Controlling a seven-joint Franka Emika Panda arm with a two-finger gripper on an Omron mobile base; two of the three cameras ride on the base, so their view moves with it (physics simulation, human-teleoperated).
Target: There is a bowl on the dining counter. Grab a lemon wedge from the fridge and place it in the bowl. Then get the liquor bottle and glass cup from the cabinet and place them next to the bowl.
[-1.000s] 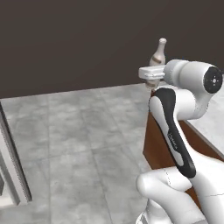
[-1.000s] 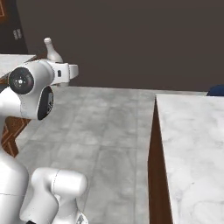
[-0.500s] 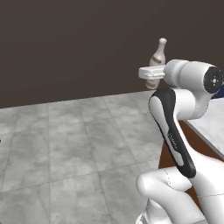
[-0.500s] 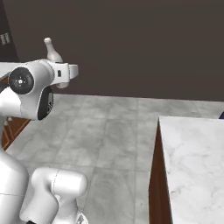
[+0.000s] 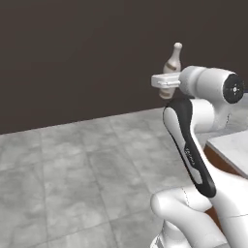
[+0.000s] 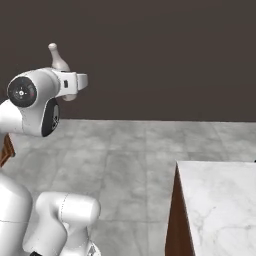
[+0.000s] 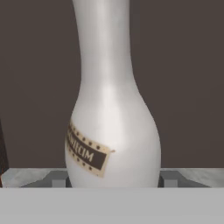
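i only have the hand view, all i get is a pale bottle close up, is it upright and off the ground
Observer: Yes. In the left base view the liquor bottle stands upright in the gripper, raised high over the grey floor.
Operator: is the dining counter anywhere near
Observer: In the right base view a marble corner of the dining counter lies at lower right, well away from the bottle.
Operator: anything between them
Observer: Bare floor tiles, with a dark wall behind.
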